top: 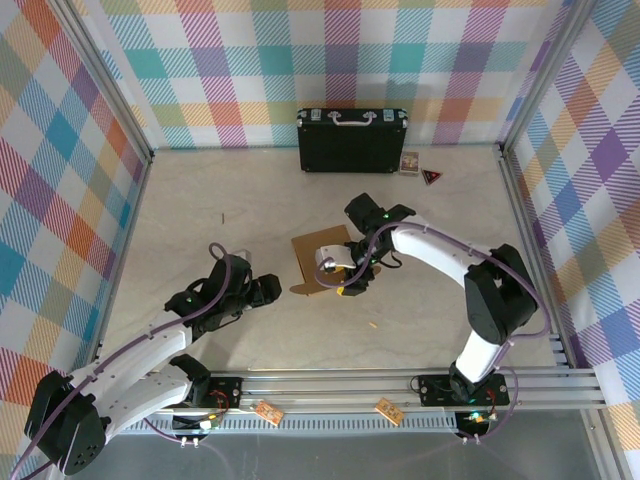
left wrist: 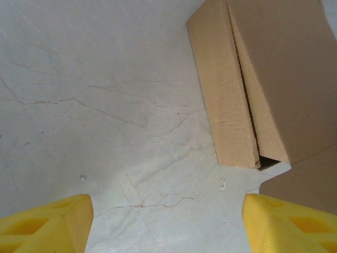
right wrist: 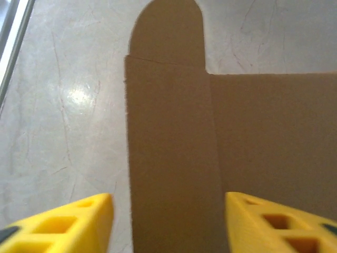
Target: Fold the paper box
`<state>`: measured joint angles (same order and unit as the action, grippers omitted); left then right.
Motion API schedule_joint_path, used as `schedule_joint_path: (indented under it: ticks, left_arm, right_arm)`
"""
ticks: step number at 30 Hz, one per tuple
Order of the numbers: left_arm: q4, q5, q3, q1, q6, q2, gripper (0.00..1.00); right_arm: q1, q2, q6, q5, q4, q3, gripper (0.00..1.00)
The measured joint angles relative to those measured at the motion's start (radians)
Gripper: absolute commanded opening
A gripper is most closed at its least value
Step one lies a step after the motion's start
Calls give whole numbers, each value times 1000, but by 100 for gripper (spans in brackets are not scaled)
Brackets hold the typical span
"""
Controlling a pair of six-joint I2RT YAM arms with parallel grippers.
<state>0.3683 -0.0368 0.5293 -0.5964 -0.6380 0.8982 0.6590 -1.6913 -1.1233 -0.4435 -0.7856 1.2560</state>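
At the middle of the surface (top: pixel 200 200), the paper box (top: pixel 322 258) lies part-folded. My right gripper (right wrist: pixel 168 199) is spread over its tabbed flap (right wrist: pixel 166 42), my left gripper (left wrist: pixel 166 203) spread beside it. Looks light, stiff, crease-prone: pinch flap edges.

— How did the plain brown cardboard paper box (right wrist: pixel 174 137) look?
— Matt and unprinted, its cut edge slightly rough.
— And the pale, stone-patterned worktop (top: pixel 200 220)?
— Smooth, thinly veined, with a soft sheen. The right gripper's (right wrist: pixel 168 203) yellow fingers (right wrist: pixel 68 224) looked like dull moulded plastic. The silver rail (top: pixel 400 385) along the near edge was bare metal.
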Motion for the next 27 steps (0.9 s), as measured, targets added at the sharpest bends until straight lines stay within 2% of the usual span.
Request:
schedule_joint_path:
  ticks: [3,8,11,13,18,22,27]
  left_arm:
    - [7,-10,37,0,11,0,75]
    - [21,-18,105,0,34,22,75]
    - [20,-17,146,0,47,75,75]
    - [7,-9,169,0,53,129,75]
    - [-77,55,177,0,53,272,75]
    - [-146,96,175,-1,49,359,75]
    - [-231,150,174,-2,35,436,73]
  right_arm:
    - [2,83,34,-20,24,-34,72]
    - [-1,291,128,-94,140,-137,74]
    - [-20,391,280,-76,286,-231,83]
    - [-54,420,419,-23,397,-288,84]
    - [-171,355,752,78,549,-346,84]
    - [-182,237,924,142,557,-335,82]
    - [-189,86,1059,146,518,-288,76]
